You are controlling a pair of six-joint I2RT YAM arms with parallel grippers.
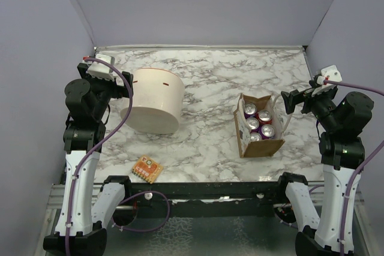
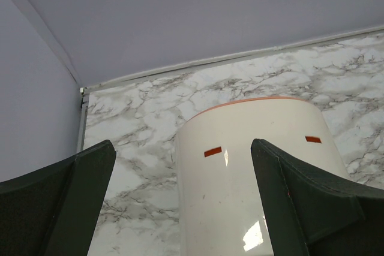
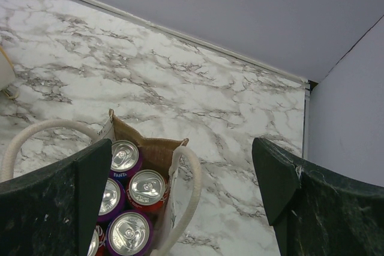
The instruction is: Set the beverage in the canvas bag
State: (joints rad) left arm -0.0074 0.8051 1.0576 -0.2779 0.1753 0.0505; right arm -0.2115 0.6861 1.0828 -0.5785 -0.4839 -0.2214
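Left gripper [image 2: 183, 148] fills the near frame of its wrist view: dark fingers [image 2: 72, 202] wide apart, nothing between them. It hangs at the 9 o'clock side of the large cream-coloured cylindrical tub [image 1: 153, 100], close; can't tell if it touches. Tub sits at about 10 o'clock from centre of the grey-veined white marble table [image 1: 204, 148]; small flat orange packet [image 1: 147, 169] lies at 7 o'clock near the front edge, well apart from the rest. Small tan-brown boxy canvas bag [image 1: 259, 125] stands upright at 4 o'clock, mouth open, whitish loop handles [image 3: 186, 190] splayed out. Purple and red aluminium drink cans [image 1: 252, 124], five by my count, stand upright inside, packed tight. Right gripper [image 1: 289, 101] hovers at the bag's 2 o'clock, above its rim; jaws spread, empty.

No loose can visible on the table. My read: beverage is in, and the step in hand is clearing out. To do it well, lift the right arm straight up before swinging toward 3 o'clock. The handle loops arch just below its fingers; one could snag and tip the bag. Hold the jaws spread and don't let the left arm nudge the tub.
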